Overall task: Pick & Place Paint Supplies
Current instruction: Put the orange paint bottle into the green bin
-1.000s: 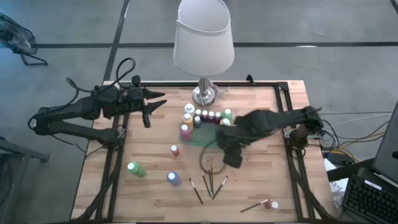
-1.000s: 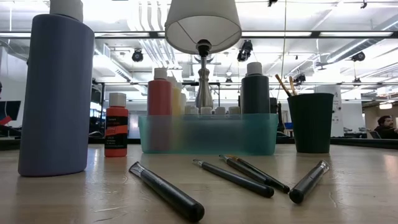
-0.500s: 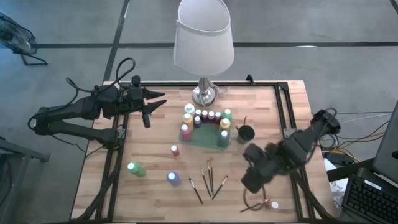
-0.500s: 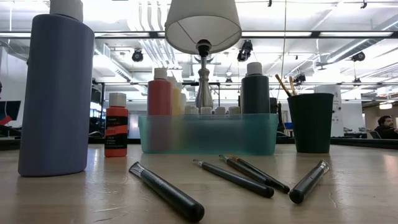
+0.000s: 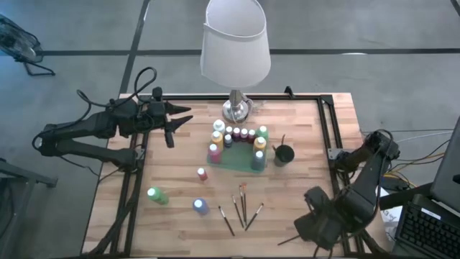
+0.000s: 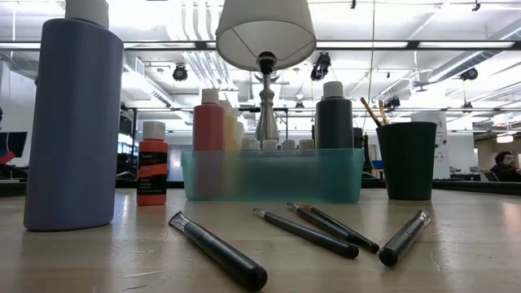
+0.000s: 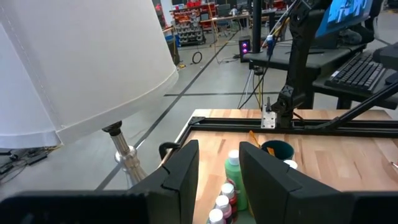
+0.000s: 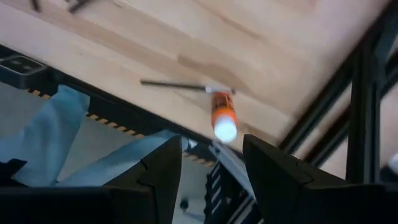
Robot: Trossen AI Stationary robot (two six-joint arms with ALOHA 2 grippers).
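The right pincer (image 5: 316, 230) hangs over the counter's (image 5: 302, 144) near right corner, its fingers (image 8: 273, 180) parted with a plain gap and nothing between them. Just ahead of it are an orange paint bottle (image 8: 222, 116) standing upright (white cap on top) and a thin paintbrush (image 8: 180, 86) touching the bottle's base. Well off to its left, four more paintbrushes (image 5: 241, 205) lie loose. Farther away stands the teal tray (image 5: 233, 160) with paint bottles (image 5: 237, 134) lined up in it, a dark cup (image 5: 284, 154) holding brushes beside it, and the lamp (image 5: 235, 54) behind. A red bottle (image 5: 202, 173), a green bottle (image 5: 155, 195) and a blue bottle (image 5: 200, 206) lie apart from the tray.

The left pincer (image 5: 176, 121) waits above the far left corner, its fingers (image 7: 183, 174) standing apart and empty.
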